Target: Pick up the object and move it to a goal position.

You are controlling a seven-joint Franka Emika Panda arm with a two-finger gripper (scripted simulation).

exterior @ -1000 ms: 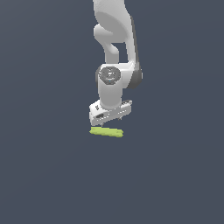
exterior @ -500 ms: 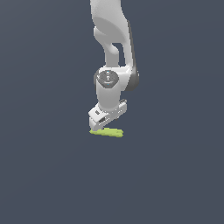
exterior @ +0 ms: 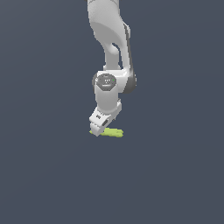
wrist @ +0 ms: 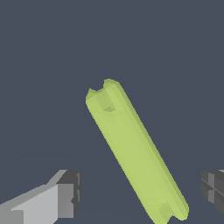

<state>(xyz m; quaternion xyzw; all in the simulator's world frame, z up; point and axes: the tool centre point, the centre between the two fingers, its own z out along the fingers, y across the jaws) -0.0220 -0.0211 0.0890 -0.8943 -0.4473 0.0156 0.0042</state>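
The long, slim, matte lime-green bar with notched ends lies flat on the plain dark grey floor, directly under the white Panda gripper. In the wrist view the fingers are spread apart, gripping nothing, and the bar's lower end sits between them, nearer one finger than the other. Its long axis runs obliquely across the line joining the fingertips (not square to it), so closing should pinch the bar across its narrow width, though off-centre along its length.
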